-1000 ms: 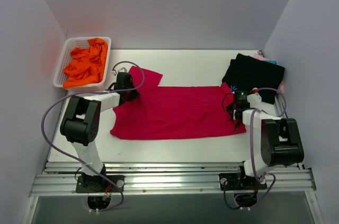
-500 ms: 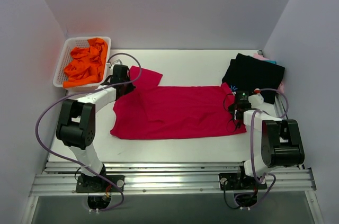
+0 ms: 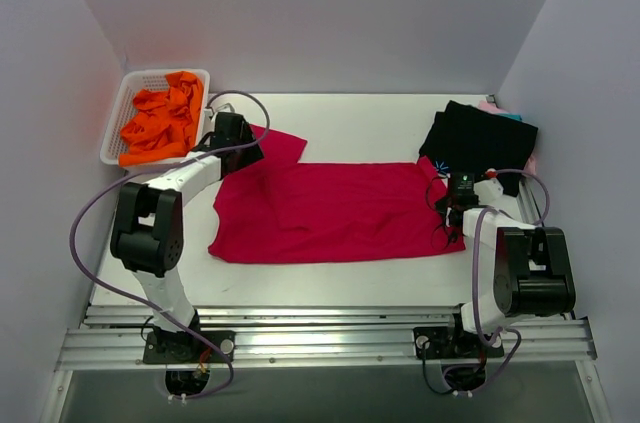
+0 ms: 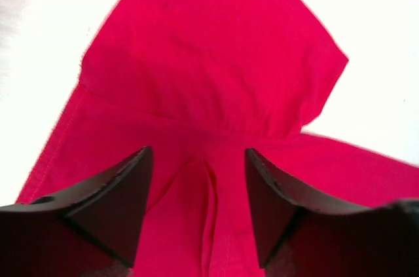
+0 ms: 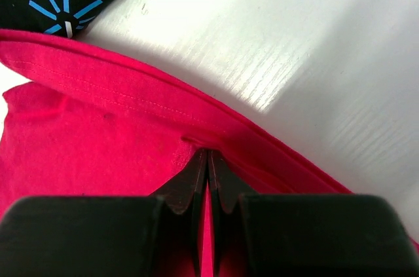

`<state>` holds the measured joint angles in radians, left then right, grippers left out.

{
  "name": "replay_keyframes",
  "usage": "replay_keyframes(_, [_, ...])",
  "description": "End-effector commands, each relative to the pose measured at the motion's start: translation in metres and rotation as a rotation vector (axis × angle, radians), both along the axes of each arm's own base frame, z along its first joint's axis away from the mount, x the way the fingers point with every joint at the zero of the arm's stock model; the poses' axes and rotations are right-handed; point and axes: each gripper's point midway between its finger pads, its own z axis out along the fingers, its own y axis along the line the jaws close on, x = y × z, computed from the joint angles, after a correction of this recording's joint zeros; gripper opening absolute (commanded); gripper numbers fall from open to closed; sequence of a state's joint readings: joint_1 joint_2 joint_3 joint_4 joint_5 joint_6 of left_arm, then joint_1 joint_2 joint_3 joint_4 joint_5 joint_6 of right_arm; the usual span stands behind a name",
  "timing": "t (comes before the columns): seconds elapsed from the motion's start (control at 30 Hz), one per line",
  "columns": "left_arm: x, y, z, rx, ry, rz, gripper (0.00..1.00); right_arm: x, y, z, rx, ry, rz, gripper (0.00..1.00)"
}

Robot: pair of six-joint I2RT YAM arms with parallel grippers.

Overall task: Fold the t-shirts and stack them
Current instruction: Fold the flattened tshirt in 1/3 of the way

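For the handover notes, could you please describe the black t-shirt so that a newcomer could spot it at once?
Look to the far right corner of the white table. The black t-shirt lies folded there, atop other folded cloth. It is the only black garment, and it carries a small blue starburst mark at the edge nearest the spread red t-shirt.
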<state>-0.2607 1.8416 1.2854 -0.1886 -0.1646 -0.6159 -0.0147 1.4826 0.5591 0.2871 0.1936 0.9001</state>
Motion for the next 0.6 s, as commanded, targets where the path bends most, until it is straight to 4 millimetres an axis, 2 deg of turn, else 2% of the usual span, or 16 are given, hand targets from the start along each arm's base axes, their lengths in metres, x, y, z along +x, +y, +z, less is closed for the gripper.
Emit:
replay_keyframes(0.0, [-0.008,-0.018,-0.01,-0.056,0.024,-0.076,0.68,-0.009,-0.006,-0.005,-0.011,0.028,-0.024,0.0])
replay_keyframes(0.17, [-0.01,-0.038,-0.019,-0.113,0.041,-0.134,0.69,-0.008,-0.006,-0.005,-0.011,0.029,-0.021,0.0])
replay_keyframes(0.23, [-0.014,-0.054,-0.021,-0.145,0.051,-0.186,0.68,-0.008,-0.006,-0.006,-0.009,0.028,-0.023,0.0])
replay_keyframes(0.37, [-0.016,-0.066,-0.03,-0.146,0.077,-0.221,0.67,-0.007,-0.006,-0.006,-0.008,0.032,-0.022,0.0])
replay_keyframes(0.57, [-0.016,-0.063,-0.042,-0.12,0.112,-0.21,0.66,-0.008,-0.006,-0.007,-0.008,0.034,-0.019,0.0])
